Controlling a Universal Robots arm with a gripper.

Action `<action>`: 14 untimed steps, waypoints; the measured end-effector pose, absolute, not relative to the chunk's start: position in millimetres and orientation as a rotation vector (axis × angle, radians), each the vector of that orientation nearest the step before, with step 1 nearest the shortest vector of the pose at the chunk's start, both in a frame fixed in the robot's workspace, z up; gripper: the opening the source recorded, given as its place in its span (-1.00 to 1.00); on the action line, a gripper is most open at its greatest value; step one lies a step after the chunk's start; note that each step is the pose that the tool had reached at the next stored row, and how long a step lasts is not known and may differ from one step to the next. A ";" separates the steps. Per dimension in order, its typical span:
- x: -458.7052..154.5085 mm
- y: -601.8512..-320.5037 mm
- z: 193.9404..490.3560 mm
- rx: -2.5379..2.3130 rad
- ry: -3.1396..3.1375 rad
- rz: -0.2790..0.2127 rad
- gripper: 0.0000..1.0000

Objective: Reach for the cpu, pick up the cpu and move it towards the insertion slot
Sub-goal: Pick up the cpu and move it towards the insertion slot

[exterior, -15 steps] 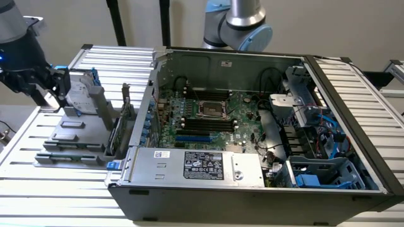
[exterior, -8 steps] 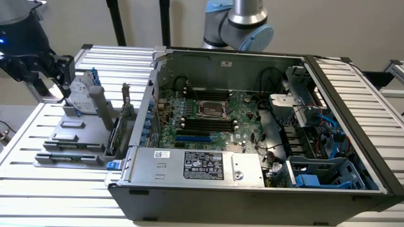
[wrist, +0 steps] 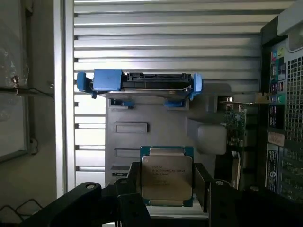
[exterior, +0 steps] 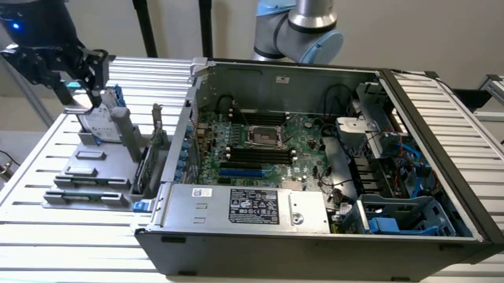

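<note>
In the wrist view the cpu (wrist: 166, 176), a small square chip with a silvery printed top and a green edge, sits between my two black fingers (wrist: 134, 191), which press on its opposite sides. My gripper (exterior: 79, 88) hangs at the exterior view's far left, above the grey parts holder (exterior: 88, 177) and beside the open computer case. The insertion slot (exterior: 264, 135), a dark square socket in a silvery bracket, lies on the green board inside the case, well to the exterior view's right of my gripper.
A silver hard drive with blue rails (wrist: 142, 85) stands on the holder just beyond the cpu. An expansion card (wrist: 235, 124) stands upright near the case wall (exterior: 187, 127). Cables and a blue drive cage (exterior: 402, 218) fill the case's near right corner.
</note>
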State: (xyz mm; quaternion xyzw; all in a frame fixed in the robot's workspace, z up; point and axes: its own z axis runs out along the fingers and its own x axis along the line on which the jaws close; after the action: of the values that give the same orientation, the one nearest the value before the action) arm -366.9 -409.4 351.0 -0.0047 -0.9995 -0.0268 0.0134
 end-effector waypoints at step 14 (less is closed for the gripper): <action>-303.1 -409.4 369.9 -0.014 -3.109 -0.156 0.08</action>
State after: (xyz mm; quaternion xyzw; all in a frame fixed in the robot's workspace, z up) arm -303.1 -409.4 369.9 -0.0044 -0.9986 -0.0501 0.0143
